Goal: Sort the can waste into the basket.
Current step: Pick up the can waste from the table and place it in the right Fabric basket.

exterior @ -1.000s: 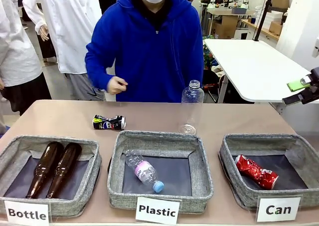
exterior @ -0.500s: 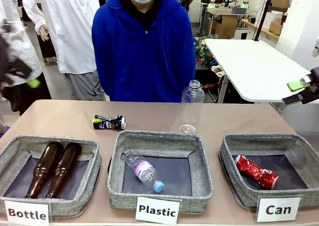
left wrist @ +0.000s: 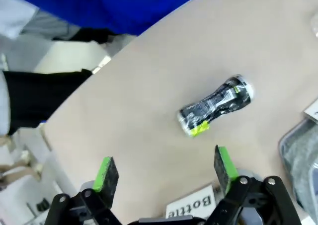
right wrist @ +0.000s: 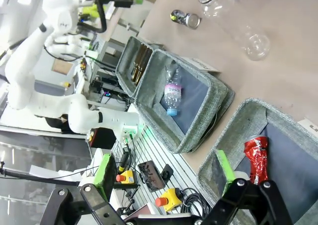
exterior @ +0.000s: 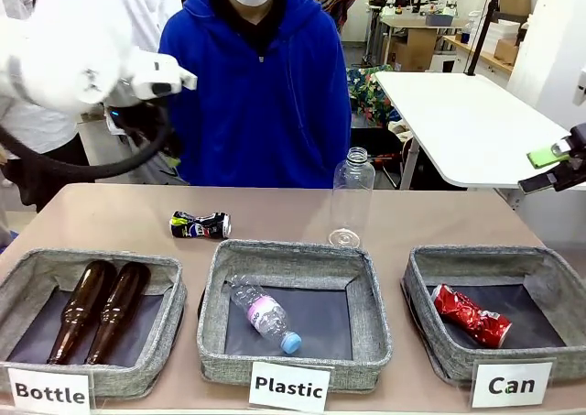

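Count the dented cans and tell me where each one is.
2: the red can lies in the Can basket; the black can lies on the table beyond the Plastic basket, near its left corner.
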`<state>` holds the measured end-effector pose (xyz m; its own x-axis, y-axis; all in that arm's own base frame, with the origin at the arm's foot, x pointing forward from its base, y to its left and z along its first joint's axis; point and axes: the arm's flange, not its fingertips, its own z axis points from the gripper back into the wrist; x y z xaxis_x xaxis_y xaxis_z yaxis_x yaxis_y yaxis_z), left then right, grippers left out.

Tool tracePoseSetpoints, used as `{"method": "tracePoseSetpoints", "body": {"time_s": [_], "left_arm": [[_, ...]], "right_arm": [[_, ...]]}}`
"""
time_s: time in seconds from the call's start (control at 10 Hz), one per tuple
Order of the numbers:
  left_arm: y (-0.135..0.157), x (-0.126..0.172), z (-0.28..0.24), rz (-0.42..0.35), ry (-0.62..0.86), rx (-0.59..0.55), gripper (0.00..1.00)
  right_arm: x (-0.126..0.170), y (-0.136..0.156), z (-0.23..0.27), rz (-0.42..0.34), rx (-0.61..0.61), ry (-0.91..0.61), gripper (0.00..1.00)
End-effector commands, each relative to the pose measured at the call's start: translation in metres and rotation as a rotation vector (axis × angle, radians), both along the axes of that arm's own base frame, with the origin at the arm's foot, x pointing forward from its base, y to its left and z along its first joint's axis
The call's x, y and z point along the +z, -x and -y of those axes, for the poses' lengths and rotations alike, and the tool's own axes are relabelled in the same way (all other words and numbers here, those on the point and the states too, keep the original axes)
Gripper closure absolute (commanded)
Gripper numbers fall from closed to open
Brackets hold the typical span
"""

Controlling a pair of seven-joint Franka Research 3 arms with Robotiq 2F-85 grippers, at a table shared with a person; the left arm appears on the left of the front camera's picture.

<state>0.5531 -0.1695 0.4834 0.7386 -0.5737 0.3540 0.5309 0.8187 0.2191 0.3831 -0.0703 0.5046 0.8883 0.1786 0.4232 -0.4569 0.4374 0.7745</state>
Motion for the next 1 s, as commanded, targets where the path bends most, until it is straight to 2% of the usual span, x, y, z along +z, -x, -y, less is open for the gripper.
{"method": "tracePoseSetpoints", "body": {"time_s": [0.0, 0.1, 0.2, 0.4, 0.6, 0.7, 0.9], "left_arm": [[-0.022, -0.019, 0.015, -0.108, -0.017, -0.088, 0.00], [-0.022, -0.035, 0.022, -0.150, -0.004, -0.115, 0.00], [-0.019, -0.047, 0.022, -0.200, 0.028, -0.201, 0.00], [-0.009, -0.064, 0.011, -0.270, 0.060, -0.192, 0.00], [-0.002, -0.072, 0.005, -0.280, 0.076, -0.190, 0.00], [-0.013, -0.076, 0.021, -0.263, 0.055, -0.189, 0.00], [-0.013, -0.076, 0.021, -0.263, 0.055, -0.189, 0.00]], "right_arm": [[0.002, 0.001, 0.003, 0.011, 0.016, 0.002, 0.00], [0.002, 0.001, 0.003, 0.011, 0.016, 0.002, 0.00], [0.002, 0.001, 0.003, 0.011, 0.016, 0.002, 0.00], [0.002, 0.001, 0.003, 0.011, 0.016, 0.002, 0.00], [0.002, 0.001, 0.003, 0.011, 0.016, 0.002, 0.00], [0.002, 0.001, 0.003, 0.011, 0.016, 0.002, 0.00], [0.002, 0.001, 0.003, 0.011, 0.016, 0.002, 0.00]]}}
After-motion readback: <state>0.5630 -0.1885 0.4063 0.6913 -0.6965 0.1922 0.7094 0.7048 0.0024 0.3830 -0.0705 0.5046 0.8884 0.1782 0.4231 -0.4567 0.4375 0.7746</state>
